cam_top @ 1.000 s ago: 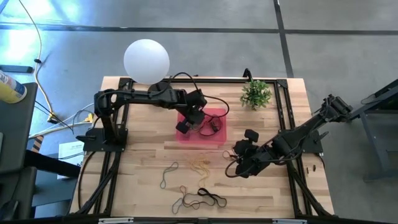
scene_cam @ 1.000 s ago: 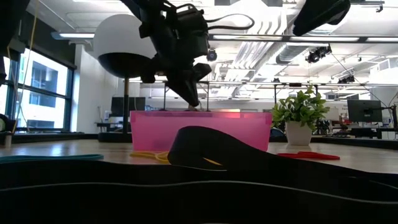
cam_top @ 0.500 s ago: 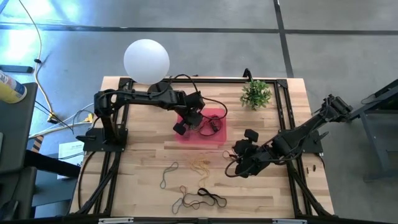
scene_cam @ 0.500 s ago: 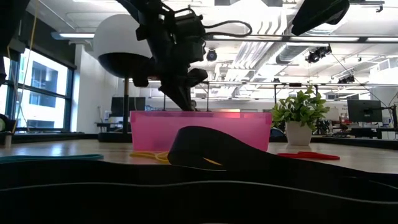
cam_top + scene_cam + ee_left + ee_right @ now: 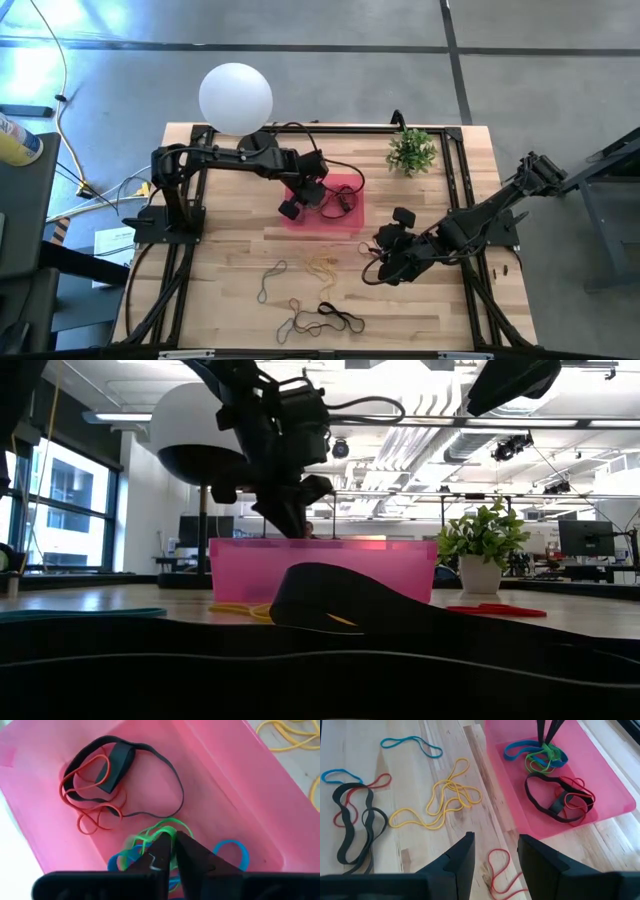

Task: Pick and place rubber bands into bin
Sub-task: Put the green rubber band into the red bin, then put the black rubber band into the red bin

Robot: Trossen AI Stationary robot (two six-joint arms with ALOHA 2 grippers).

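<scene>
The pink bin (image 5: 346, 224) stands mid-table, and my left gripper (image 5: 303, 197) reaches down into its left end, shut on a green rubber band (image 5: 150, 837). A black band (image 5: 115, 765), a red one (image 5: 82, 795) and a blue one (image 5: 235, 851) lie on the bin floor. My right gripper (image 5: 386, 262) hovers open over the table, right of and nearer than the bin, above a red band (image 5: 501, 870). Yellow bands (image 5: 322, 266) and black bands (image 5: 335, 318) lie loose on the near half of the table. My left gripper pinches the green band at the top of its loop (image 5: 169, 826) between its two fingertips. The fingers (image 5: 546, 731) come from above, slanting down into the bin. The band's lower part (image 5: 545, 759) lies on the blue band on the bin floor.
A white globe lamp (image 5: 235, 97) stands at the far left corner and a small potted plant (image 5: 411, 152) at the far right. More bands in blue (image 5: 412, 744), black (image 5: 357, 827) and red lie on the wood beside and nearer than the yellow ones.
My left gripper has shifted a little downward inside the bin, staying low and shut. The green band has moved with it. My right arm has kept still.
</scene>
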